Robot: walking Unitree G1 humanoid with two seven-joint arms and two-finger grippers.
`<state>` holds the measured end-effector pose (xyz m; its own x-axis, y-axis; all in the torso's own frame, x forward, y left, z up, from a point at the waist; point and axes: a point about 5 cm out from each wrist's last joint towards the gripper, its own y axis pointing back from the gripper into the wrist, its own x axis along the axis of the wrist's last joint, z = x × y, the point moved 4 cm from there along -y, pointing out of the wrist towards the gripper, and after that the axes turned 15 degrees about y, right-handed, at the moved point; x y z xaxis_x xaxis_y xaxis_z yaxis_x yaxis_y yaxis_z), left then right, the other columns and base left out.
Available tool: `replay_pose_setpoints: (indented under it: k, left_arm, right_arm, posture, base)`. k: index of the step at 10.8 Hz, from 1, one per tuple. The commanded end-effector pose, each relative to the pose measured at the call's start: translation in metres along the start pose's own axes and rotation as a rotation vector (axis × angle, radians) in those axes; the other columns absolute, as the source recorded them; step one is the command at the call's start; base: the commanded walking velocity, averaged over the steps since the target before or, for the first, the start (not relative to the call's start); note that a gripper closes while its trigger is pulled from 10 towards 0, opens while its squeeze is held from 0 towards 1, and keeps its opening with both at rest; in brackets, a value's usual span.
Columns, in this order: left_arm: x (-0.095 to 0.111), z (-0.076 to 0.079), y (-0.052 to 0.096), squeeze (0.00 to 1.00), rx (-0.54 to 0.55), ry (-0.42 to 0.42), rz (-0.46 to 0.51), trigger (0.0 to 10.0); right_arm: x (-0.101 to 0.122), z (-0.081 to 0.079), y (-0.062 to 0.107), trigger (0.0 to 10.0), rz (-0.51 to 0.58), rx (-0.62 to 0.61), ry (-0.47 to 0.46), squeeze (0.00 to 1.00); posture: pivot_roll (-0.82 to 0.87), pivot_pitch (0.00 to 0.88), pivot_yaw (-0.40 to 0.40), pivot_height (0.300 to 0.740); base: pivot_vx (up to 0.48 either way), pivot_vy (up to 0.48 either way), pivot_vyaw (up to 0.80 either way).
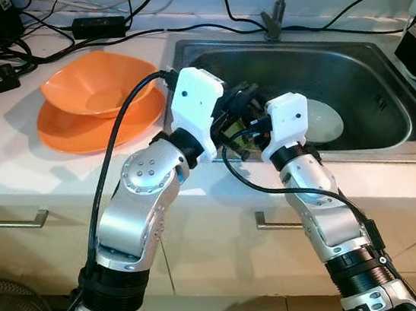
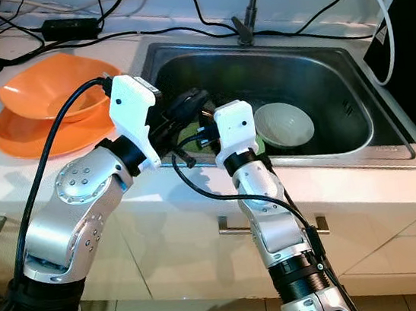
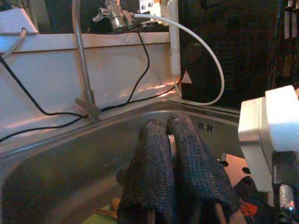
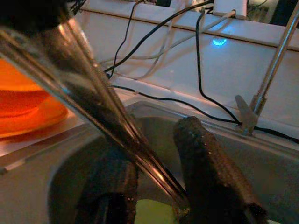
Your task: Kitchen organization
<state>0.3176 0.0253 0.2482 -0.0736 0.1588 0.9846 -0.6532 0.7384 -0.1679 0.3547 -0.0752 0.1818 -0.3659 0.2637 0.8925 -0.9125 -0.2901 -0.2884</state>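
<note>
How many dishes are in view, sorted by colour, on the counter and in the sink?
Orange: 2, a bowl resting on a plate on the counter.
White: 1, a bowl in the sink.
Green: 1, a dish in the sink.
Total: 4 dishes.
</note>
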Motion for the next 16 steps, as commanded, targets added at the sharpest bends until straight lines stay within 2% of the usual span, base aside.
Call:
replay_pose_setpoints:
  k: [1, 4, 5, 6, 11, 12, 14, 15, 16]
  left_arm:
    - [-0.005, -0.003, 0.0, 0.0, 0.017, -0.007, -0.022, 10.0]
    - [-0.005, -0.008, -0.001, 0.0, 0.05, -0.036, -0.019, 10.0]
    - [-0.005, -0.009, -0.001, 0.09, 0.055, -0.038, -0.019, 10.0]
    - [-0.005, -0.011, -0.001, 1.0, 0.065, -0.029, -0.014, 10.0]
    - [0.006, -0.018, 0.002, 1.0, 0.101, -0.003, 0.042, 10.0]
    - [0.007, -0.022, 0.004, 0.0, 0.125, -0.015, 0.049, 10.0]
    - [-0.005, -0.032, 0.016, 0.0, 0.18, 0.022, 0.003, 10.0]
    - [-0.011, -0.035, 0.021, 0.0, 0.198, 0.014, -0.019, 10.0]
    - [-0.024, -0.04, 0.028, 0.0, 0.229, -0.001, -0.064, 10.0]
  right_arm:
    - [0.005, 0.009, -0.001, 0.0, 0.024, -0.03, -0.013, 0.0]
    - [0.004, 0.01, -0.001, 0.0, 0.02, -0.028, -0.011, 0.0]
    - [0.004, 0.01, -0.001, 0.0, 0.019, -0.027, -0.01, 0.0]
    - [0.003, 0.01, -0.001, 0.0, 0.015, -0.024, -0.009, 0.0]
    - [-0.002, 0.012, -0.002, 0.0, 0.0, -0.03, -0.006, 0.0]
    - [-0.005, 0.015, -0.002, 0.0, -0.009, -0.044, -0.003, 0.0]
    - [-0.016, 0.027, -0.009, 0.0, -0.055, -0.092, 0.025, 0.0]
    - [-0.021, 0.035, -0.013, 1.2, -0.08, -0.118, 0.031, 0.0]
    - [-0.028, 0.045, -0.02, 10.0, -0.122, -0.151, 0.037, 0.0]
  posture:
    - [0.0, 0.064, -0.096, 0.74]
    - [0.0, 0.072, -0.098, 0.74]
    - [0.0, 0.073, -0.099, 0.74]
    - [0.0, 0.073, -0.099, 0.74]
    - [0.01, 0.08, -0.103, 0.74]
    - [0.01, 0.08, -0.103, 0.74]
    - [0.01, 0.079, -0.102, 0.74]
    - [0.01, 0.081, -0.104, 0.74]
    - [0.02, 0.082, -0.107, 0.74]
  base:
    - [0.0, 0.0, 0.0]
    - [0.0, 0.0, 0.0]
    - [0.0, 0.0, 0.0]
    - [0.0, 0.0, 0.0]
    - [0.0, 0.0, 0.0]
    - [0.0, 0.0, 0.0]
    - [0.0, 0.0, 0.0]
    - [0.0, 0.0, 0.0]
    - [0.0, 0.0, 0.0]
